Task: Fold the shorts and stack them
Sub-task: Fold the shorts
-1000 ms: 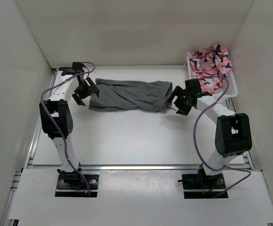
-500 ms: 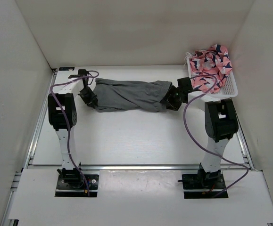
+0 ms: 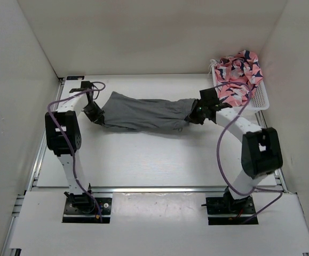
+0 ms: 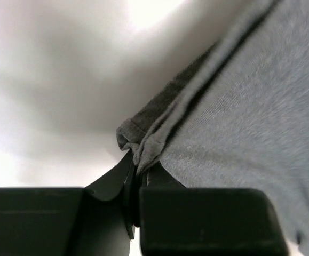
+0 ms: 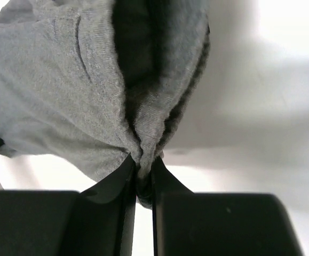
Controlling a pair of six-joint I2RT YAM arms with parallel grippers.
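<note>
Near edge: 2 arm bases on the white table (image 3: 143, 160). Mid-field: we see the left gripper (image 3: 96, 113) and right gripper (image 3: 195, 114) clamped tight on opposite ends of the grey shorts (image 3: 143, 113), stretched between them. Far right: a white basket (image 3: 262, 100) holds pink patterned cloth (image 3: 239, 72), crossed by a purple cable (image 3: 234, 85). White walls (image 3: 143, 37) enclose the table.

In the left wrist view the shorts (image 4: 239, 122) run off the right and bottom edges beyond the left claw (image 4: 134, 178). The claw's tips are buried under the pinched hem, and the surface behind is a blur. In the right wrist view the cloth is cut off above and to the left of the right claw (image 5: 143, 173), whose tips are lost in bunched folds. From above, the fingers of both claws are too small and dark to make out. Beyond the right claw, a pink patterned cloth (image 3: 239, 72) covers the inside of a basket (image 3: 260, 100).
</note>
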